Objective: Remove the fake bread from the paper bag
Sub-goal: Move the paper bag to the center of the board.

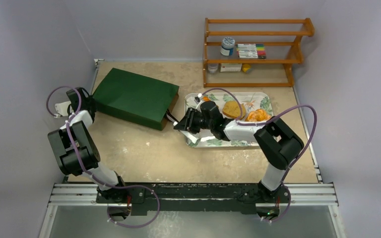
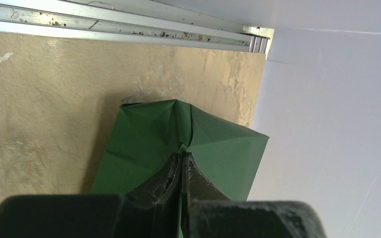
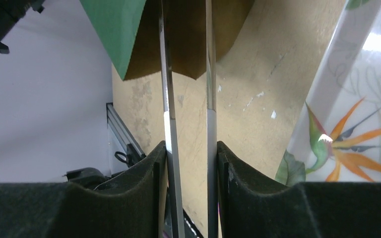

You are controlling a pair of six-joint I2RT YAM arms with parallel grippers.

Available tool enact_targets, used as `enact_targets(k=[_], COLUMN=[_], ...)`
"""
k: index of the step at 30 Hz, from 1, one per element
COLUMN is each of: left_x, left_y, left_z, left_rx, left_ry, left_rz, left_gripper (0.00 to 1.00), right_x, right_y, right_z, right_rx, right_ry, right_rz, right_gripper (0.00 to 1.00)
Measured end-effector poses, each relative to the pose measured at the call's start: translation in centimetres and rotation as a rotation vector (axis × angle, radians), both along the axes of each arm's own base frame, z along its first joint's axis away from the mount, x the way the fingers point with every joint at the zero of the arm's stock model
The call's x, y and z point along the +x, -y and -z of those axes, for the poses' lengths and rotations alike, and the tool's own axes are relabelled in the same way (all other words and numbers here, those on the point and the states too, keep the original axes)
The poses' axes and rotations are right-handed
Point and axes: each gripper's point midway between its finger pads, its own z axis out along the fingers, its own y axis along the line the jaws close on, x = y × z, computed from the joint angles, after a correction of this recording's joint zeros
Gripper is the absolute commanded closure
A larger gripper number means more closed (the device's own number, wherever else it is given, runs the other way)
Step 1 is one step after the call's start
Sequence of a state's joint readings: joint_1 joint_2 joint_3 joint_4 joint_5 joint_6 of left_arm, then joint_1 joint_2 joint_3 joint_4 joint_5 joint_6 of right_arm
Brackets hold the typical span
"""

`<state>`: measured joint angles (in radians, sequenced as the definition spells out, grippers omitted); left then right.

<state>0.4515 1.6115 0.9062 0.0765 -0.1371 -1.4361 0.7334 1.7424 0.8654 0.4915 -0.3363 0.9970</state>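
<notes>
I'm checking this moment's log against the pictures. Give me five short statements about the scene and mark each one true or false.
1. The paper bag lies flat on the table. True.
2. The left gripper is open and touches nothing. False: it is pinched shut on the bag's folded end.
3. The right gripper holds metal tongs that point at the bag's open end. True.
4. The tray is bare. False: a tan bun and an orange pastry lie on it.
5. The wooden shelf stands between the arms' bases. False: it stands at the table's far edge.
</notes>
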Motion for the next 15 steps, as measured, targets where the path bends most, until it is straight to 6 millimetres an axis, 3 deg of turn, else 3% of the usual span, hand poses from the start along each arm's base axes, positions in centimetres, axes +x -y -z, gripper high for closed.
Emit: enact_targets(k=[5,15], left_x=[0.0,0.2], left_y=[0.0,-0.1], left_z=[0.0,-0.3], left_rx=[0.003,0.006], left_ry=[-0.004,0.0], left_rz=[0.003,0.004], left_gripper=[1.0,1.0], right_x=[1.1,1.7], right_y=[-0.2,0.4], right_z=[-0.3,1.2], right_rx=[0.011,-0.008], right_ry=[0.0,-0.036], right_rz=[0.011,0.024], right_gripper=[0.58,0.56])
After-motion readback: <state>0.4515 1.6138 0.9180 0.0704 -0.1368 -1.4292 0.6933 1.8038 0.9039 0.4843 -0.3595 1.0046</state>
